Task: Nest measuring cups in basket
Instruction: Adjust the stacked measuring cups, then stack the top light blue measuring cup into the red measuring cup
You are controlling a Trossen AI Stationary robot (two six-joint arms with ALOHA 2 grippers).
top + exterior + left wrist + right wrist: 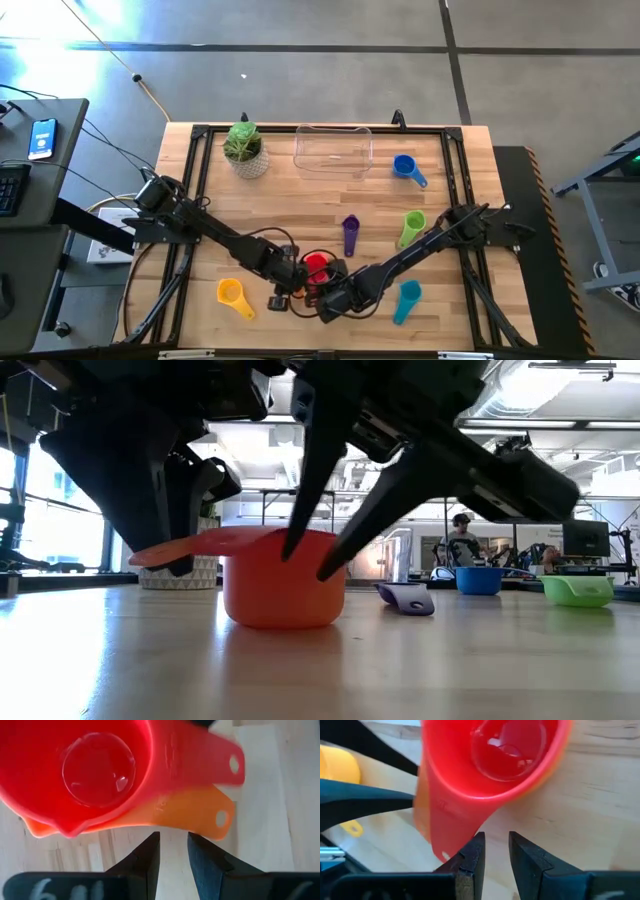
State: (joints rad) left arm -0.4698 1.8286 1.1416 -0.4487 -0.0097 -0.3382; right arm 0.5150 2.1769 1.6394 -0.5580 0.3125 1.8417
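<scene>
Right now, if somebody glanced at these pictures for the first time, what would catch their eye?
Both arms meet at the table's near edge over the red cup, which sits nested in the orange cup. The left tool and right tool hover just beside the pair, holding neither. The clear basket waits across the table, with nothing in it, by the potted plant.

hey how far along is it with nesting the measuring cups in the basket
Done: the red cup sits nested in the orange cup. In hand: the left tool and right tool flank that pair, gripping nothing. Left: the basket is empty; five cups lie loose.
</scene>
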